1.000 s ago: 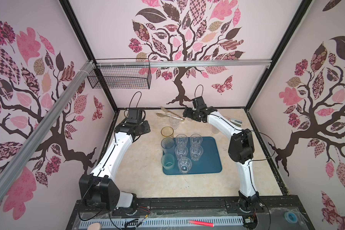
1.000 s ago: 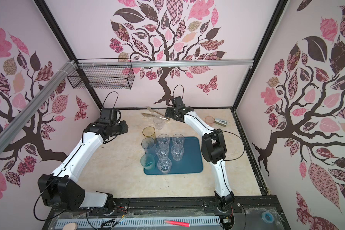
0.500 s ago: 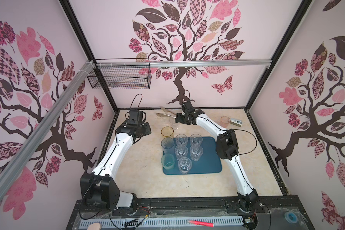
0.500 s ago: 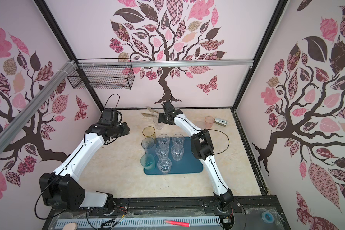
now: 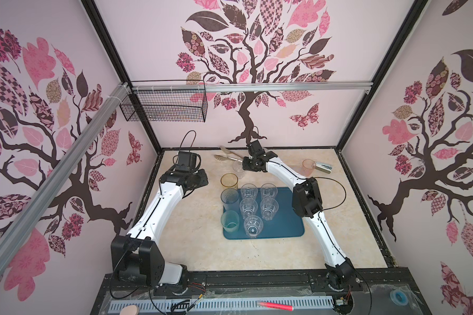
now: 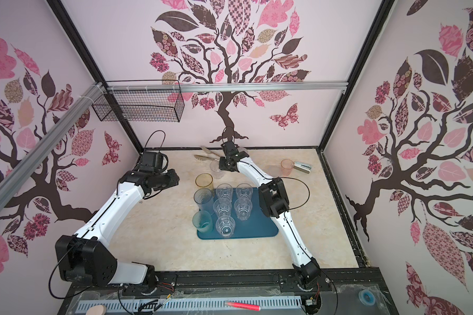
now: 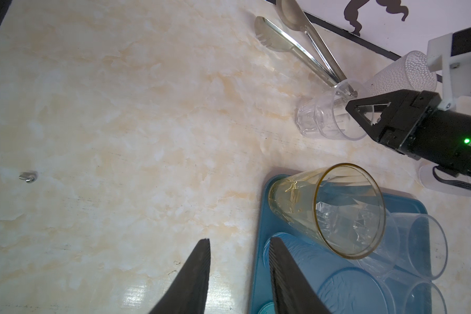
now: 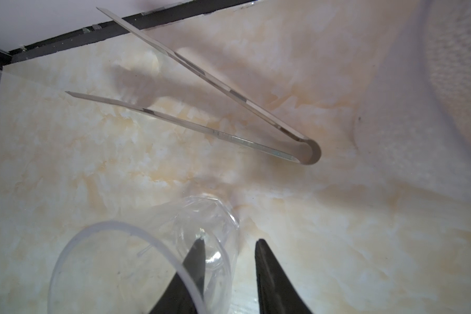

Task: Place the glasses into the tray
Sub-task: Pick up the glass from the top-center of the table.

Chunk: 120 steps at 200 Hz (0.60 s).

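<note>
Several glasses [image 5: 248, 208] on teal tray [image 5: 284, 230]

1. Steel tongs [image 5: 228, 157] lie spread on the bench [image 5: 191, 245], near the back wall.
2. Stapler [image 5: 323, 167] in the back right corner.
3. Wire basket [image 5: 163, 105] hangs on the rail.
4. Pink marker [image 5: 275, 307] on the front ledge.

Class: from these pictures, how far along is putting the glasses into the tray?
Done: eight glasses stand in the tray, the amber glass at its corner. In hand: the right gripper straddles the rim of a clear glass, not clamped. Remaining: that one, the pink glass, a frosted glass.
</note>
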### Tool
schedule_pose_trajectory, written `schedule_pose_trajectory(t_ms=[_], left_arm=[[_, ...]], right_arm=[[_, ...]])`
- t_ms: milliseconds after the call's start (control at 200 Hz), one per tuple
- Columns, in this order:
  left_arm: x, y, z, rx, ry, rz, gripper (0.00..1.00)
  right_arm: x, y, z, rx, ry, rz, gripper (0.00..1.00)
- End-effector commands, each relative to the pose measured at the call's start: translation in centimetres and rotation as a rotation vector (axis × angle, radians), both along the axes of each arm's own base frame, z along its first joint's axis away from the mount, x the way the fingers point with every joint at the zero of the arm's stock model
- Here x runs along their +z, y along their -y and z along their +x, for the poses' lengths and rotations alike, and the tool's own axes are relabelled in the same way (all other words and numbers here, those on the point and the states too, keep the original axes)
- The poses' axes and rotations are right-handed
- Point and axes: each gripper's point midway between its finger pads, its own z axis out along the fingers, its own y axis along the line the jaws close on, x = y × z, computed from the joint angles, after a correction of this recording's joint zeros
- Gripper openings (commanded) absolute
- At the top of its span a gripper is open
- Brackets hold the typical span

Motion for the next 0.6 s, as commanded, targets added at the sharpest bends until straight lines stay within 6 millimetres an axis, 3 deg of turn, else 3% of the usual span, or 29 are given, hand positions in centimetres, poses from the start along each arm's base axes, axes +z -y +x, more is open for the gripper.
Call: schedule_pose_trajectory(t_ms=[0,150,405,570,580,595], left_arm=[[-1.4,0.2,-0.4,-0.007,-0.029,-0.003,0.4],[-1.2,0.2,-0.4,-0.008,-0.022,-0.005,0.4],[-0.9,0.2,-0.4,-0.007,-0.017,-0.006,0.4],[-0.3,-0.1,-0.4,-0.004,-0.002,0.006,0.4],[-0.3,-0.1,-0.4,-0.003,-0.002,0.008,0.4],[-0.2,-0.1,-0.4,-0.002,0.0,0.012,0.4]], right_arm=[[1.0,-0.3,0.2,-0.004,0.02,0.016,0.3],[2.9,-0.4,0.3,-0.004,0.05,0.037,0.21],[3.6,-0.4,0.0,0.007,0.049,0.041,0.06],[6.5,-0.7,0.0,0.017,0.093,0.071,0.02],[8.4,-0.6,-0.1,0.019,0.117,0.087,0.02],[9.3,-0.6,-0.2,0.021,0.13,0.094,0.02]])
